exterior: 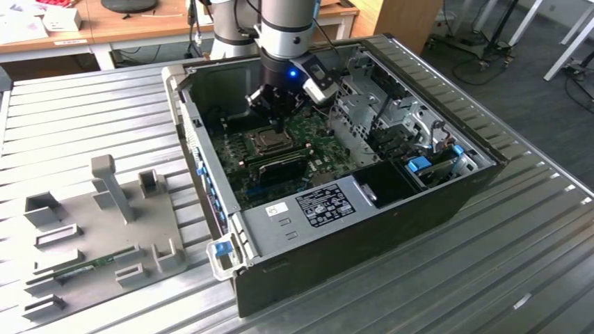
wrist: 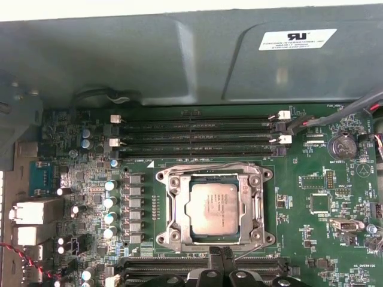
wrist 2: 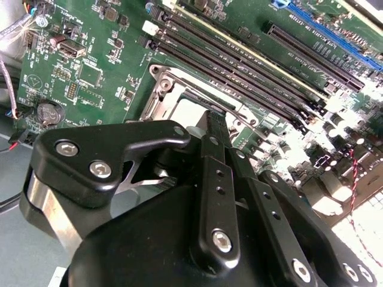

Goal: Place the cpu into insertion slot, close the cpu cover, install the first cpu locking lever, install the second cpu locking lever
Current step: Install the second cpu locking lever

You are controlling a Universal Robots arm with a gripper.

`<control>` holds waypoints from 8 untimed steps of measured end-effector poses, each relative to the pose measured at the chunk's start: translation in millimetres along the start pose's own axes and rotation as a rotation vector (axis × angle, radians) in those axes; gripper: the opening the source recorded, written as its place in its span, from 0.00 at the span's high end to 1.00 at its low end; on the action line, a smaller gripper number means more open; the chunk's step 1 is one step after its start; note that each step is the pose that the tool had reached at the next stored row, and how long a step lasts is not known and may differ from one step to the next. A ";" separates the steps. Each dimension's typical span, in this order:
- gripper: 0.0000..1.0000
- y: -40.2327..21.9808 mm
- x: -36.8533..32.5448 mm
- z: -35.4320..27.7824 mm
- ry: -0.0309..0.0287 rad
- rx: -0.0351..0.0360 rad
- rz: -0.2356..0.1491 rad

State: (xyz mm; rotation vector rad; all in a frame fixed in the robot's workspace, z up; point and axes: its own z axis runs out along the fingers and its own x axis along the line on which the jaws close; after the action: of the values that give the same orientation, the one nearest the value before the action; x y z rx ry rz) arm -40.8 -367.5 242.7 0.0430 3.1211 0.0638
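The cpu (wrist: 211, 208) sat in the slot (wrist: 173, 233) with the cover (wrist: 251, 197) down. The hand (wrist: 222, 263), seemingly closed and empty, hovered at the cover's edge; I judged lever work underway.

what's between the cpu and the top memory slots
In the first wrist view, only the cpu cover frame edge and a strip of bare green board separate the cpu from the memory slots.

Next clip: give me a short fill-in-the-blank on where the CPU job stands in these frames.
1. The cpu sits inside the ____ on the green board.
2. The cpu cover lies ____ around the chip, its window showing the metal top.
3. The gripper hangs just above the socket's ____.
4. The computer case lies on its ____, interior facing up.

Missing words: insertion slot; closed; edge; side
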 end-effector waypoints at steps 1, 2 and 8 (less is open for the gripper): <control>0.90 -0.5 0.0 0.0 0.0000 0.0000 0.000; 0.90 -0.8 0.0 0.0 0.0000 0.0000 0.000; 0.90 -3.8 -0.1 -0.1 0.0000 0.0005 0.000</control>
State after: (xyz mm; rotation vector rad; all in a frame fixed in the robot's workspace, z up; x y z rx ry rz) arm -40.9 -371.4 242.7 0.0431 3.1211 0.0631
